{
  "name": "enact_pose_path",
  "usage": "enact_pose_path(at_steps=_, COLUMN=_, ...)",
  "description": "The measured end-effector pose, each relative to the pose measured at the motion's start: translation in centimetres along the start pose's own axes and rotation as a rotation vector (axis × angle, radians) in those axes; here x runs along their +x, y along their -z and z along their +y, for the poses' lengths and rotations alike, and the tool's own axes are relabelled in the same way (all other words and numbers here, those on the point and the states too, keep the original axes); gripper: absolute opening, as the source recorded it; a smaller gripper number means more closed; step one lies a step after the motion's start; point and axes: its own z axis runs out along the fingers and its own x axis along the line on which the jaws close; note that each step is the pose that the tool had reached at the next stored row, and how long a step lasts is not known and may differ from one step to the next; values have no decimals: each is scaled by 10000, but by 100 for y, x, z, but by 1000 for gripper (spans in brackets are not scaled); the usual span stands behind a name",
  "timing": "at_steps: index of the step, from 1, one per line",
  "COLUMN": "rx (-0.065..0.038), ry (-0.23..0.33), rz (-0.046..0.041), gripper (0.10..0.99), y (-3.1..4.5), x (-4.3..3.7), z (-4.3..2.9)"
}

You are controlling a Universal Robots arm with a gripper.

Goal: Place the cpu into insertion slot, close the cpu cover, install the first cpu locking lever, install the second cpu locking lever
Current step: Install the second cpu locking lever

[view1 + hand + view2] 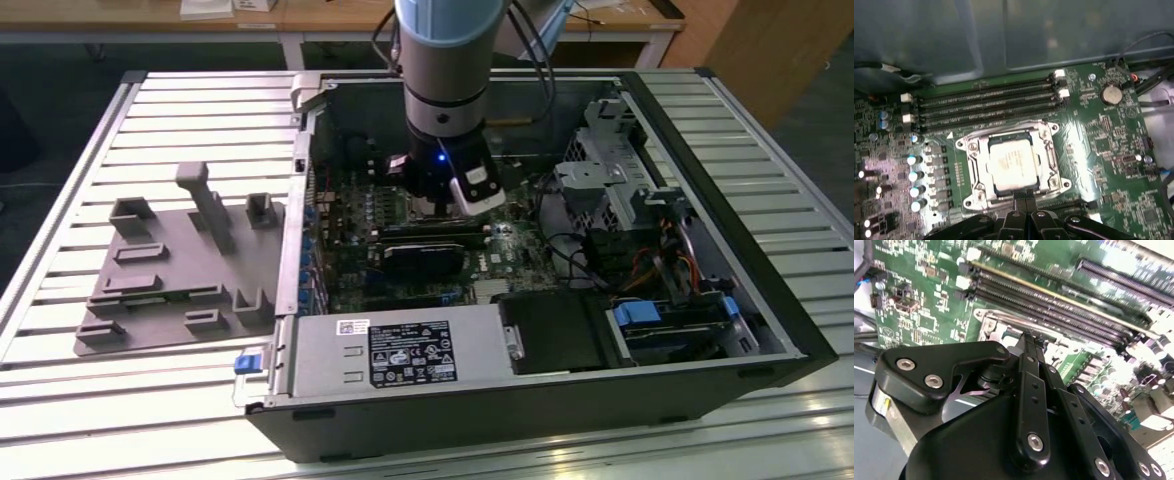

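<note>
The cpu (1011, 162), a silver-grey square, lies in the insertion slot (970, 148) on the green motherboard. The cpu cover (1047, 150), a thin silver frame, lies flat around it. My gripper (1024, 196) is shut, its two black fingertips pressed together with nothing visible between them, right at the socket's edge below the cpu. In the second wrist view the gripper (1029, 340) points down at the silver socket frame (990, 326). In the exterior view the gripper (454, 208) hangs low over the board inside the open computer case. I cannot make out the locking levers.
Four long memory slots (984, 102) run beside the socket, a coin battery (1111, 93) and capacitors (916, 176) flank it. A black card (427, 255), power supply (394, 360) and drive cage (627, 190) crowd the case. A grey fixture plate (174, 280) lies on the exterior view's left.
</note>
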Motion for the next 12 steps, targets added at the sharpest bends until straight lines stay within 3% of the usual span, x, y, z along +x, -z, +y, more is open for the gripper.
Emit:
enact_pose_path(at_steps=5, rx=63, ry=10, rz=4, gripper=106, y=-21, x=15, z=86)
enact_pose_path(at_steps=10, rx=475, ry=36, rz=-36, gripper=106, y=-40, x=31, z=163)
enact_pose_path(at_steps=12, rx=571, ry=45, rz=-51, gripper=106, y=-49, x=38, z=198)
